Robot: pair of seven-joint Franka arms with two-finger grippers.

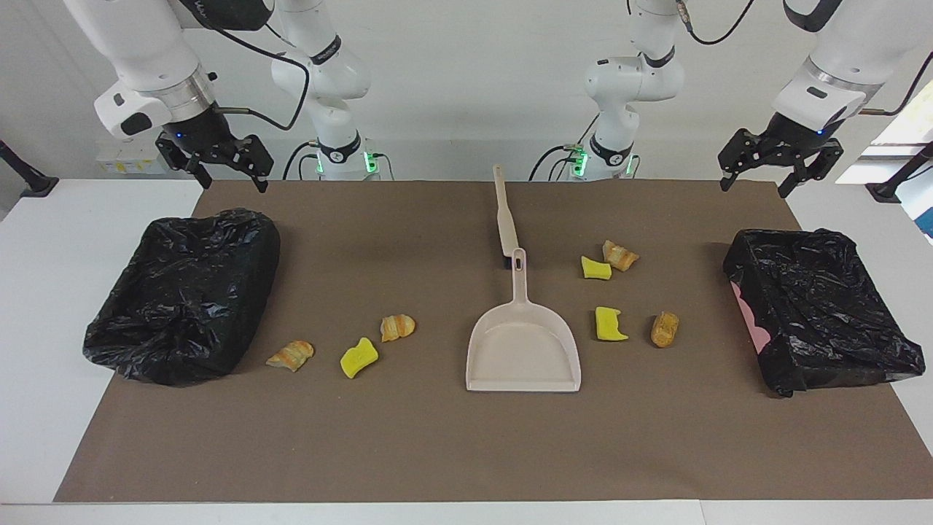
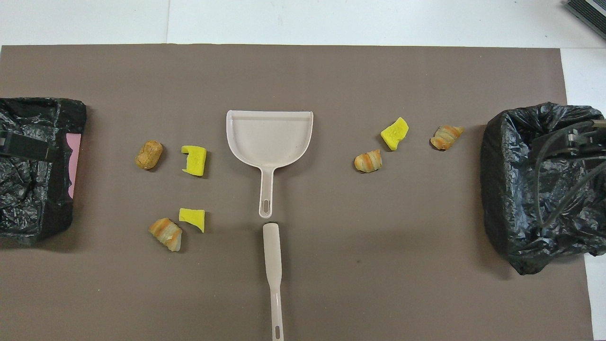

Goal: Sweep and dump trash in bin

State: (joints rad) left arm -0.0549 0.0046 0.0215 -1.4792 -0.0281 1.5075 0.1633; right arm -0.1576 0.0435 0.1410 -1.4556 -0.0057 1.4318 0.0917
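A beige dustpan [image 1: 523, 348] [image 2: 270, 137] lies mid-mat, its handle pointing at the robots. A beige brush [image 1: 505, 219] [image 2: 273, 270] lies in line with it, nearer the robots. The trash is scattered on both sides. Toward the right arm's end lie a yellow chunk [image 1: 358, 357] and two pastry lumps [image 1: 291, 355] [image 1: 397, 327]. Toward the left arm's end lie two yellow chunks [image 1: 595, 268] [image 1: 609, 324] and two lumps [image 1: 620, 255] [image 1: 665, 328]. My right gripper [image 1: 229, 179] hangs open above the right bin, holding nothing. My left gripper [image 1: 754, 186] hangs open above the left bin.
A bin lined with a black bag [image 1: 186, 292] stands at the right arm's end of the brown mat [image 1: 437, 452]. A second black-lined bin [image 1: 820, 306], with pink showing at one edge, stands at the left arm's end.
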